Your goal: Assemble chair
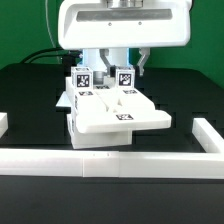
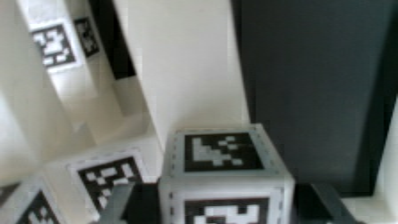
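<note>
The part-built chair (image 1: 118, 118) stands mid-table in the exterior view. It is a flat white seat slab on a blocky base, with two tagged upright posts behind. My gripper (image 1: 124, 68) hangs over the post on the exterior view's right (image 1: 126, 79). In the wrist view that tagged white post (image 2: 222, 165) fills the gap between my dark fingers (image 2: 135, 205). Both jaws press against its sides, so the gripper (image 2: 224, 206) is shut on it. The other tagged post (image 1: 82, 79) stands free beside it. More tagged white chair parts (image 2: 98, 180) show next to the held post.
A long low white border rail (image 1: 110, 160) runs along the front of the black table, with short ends at the exterior view's left (image 1: 4, 124) and right (image 1: 208, 133). Dark cables (image 1: 42, 56) lie at the back left. The arm's white body (image 1: 122, 22) looms above the chair.
</note>
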Controlling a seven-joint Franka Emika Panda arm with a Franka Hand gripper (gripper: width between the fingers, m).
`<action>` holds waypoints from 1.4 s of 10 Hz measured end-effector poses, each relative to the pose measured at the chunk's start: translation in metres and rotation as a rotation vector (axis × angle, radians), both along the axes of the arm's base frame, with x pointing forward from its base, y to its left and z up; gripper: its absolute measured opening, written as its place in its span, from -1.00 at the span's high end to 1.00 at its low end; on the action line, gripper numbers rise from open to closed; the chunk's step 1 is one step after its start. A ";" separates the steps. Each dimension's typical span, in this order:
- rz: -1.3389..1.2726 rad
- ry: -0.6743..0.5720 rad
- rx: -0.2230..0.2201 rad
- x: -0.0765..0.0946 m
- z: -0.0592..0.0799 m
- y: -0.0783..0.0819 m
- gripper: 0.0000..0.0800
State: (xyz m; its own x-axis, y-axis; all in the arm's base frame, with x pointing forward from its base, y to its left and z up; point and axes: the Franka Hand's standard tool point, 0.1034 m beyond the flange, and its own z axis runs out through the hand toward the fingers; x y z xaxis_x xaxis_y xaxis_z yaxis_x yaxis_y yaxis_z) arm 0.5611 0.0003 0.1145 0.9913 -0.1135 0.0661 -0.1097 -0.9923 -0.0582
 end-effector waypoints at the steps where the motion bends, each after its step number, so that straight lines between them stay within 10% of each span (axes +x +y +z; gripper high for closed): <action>1: -0.033 0.001 0.003 0.000 0.000 0.000 0.29; 14: -0.825 0.042 0.072 0.001 0.000 0.003 0.29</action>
State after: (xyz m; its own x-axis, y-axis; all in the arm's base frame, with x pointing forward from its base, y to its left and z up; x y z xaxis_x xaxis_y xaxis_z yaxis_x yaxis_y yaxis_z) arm 0.5618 0.0029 0.1147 0.5893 -0.8079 -0.0046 -0.8043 -0.5861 -0.0985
